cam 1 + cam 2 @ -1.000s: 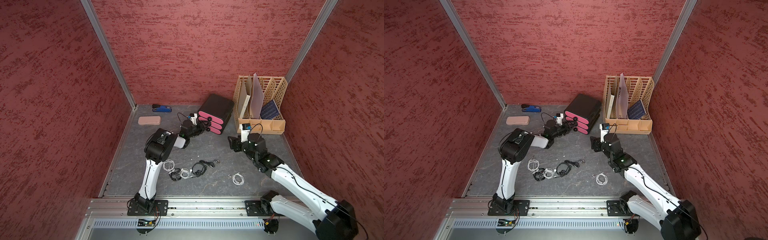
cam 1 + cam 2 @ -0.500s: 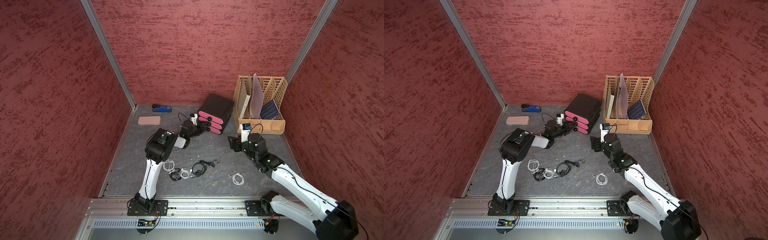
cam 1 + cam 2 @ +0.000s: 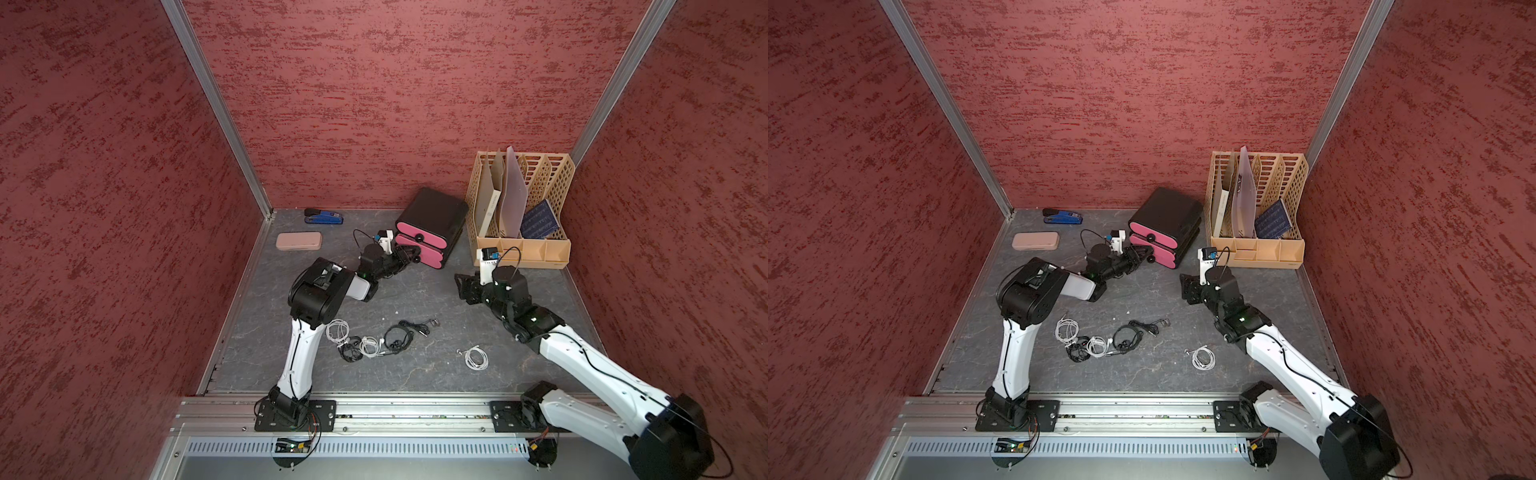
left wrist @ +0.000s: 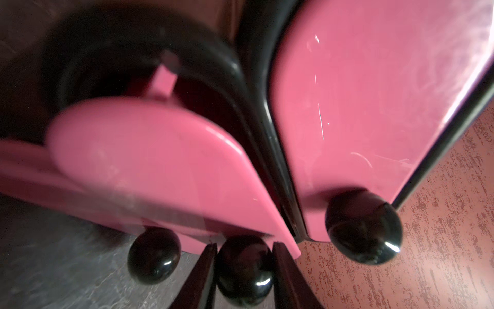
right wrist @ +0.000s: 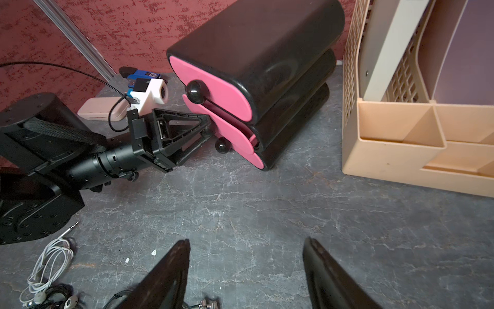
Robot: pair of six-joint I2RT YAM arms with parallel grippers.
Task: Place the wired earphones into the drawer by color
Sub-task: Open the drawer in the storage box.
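The drawer unit (image 3: 432, 216) is black with three pink fronts and stands at the back. My left gripper (image 4: 243, 244) is shut on the black knob (image 4: 244, 270) of the middle drawer, whose front stands slightly ajar. In both top views the left gripper (image 3: 413, 254) reaches the unit from the left. Wired earphones lie on the floor in front. White bundles (image 3: 336, 330) (image 3: 370, 345) and black bundles (image 3: 350, 353) (image 3: 399, 334) cluster together, and one white bundle (image 3: 476, 358) lies apart. My right gripper (image 5: 246, 242) hovers open over bare floor, holding nothing.
A beige file organizer (image 3: 519, 249) stands right of the drawer unit, close behind the right arm. A pink case (image 3: 298, 241) and a blue stapler (image 3: 324, 216) lie at the back left. Red walls enclose three sides.
The left jaws have narrowed a little onto the middle knob. Both arms otherwise stay where they were.
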